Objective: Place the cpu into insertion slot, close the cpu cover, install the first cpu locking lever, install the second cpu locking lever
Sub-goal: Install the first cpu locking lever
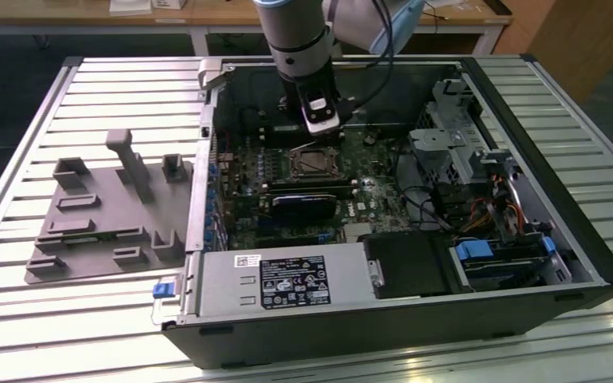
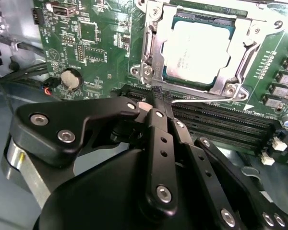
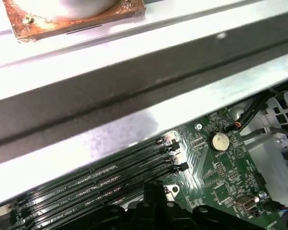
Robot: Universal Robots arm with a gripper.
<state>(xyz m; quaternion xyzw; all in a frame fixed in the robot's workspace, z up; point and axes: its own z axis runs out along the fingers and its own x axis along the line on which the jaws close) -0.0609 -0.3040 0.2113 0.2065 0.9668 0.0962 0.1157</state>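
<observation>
Jaws clenched; gripper [image 1: 325,136] at 12 o'clock of insertion slot [image 1: 294,163], exterior view. cpu cover [image 2: 151,52] lies flat. You should bear squarely on locking lever [image 2: 206,98].

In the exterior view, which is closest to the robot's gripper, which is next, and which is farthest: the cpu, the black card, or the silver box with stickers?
Starting from the gripper:
1. The cpu, right under it in the picture, sitting in its socket.
2. The black card, further down the green board.
3. The silver box with stickers, farthest, along the case's lower edge in the picture.
</observation>
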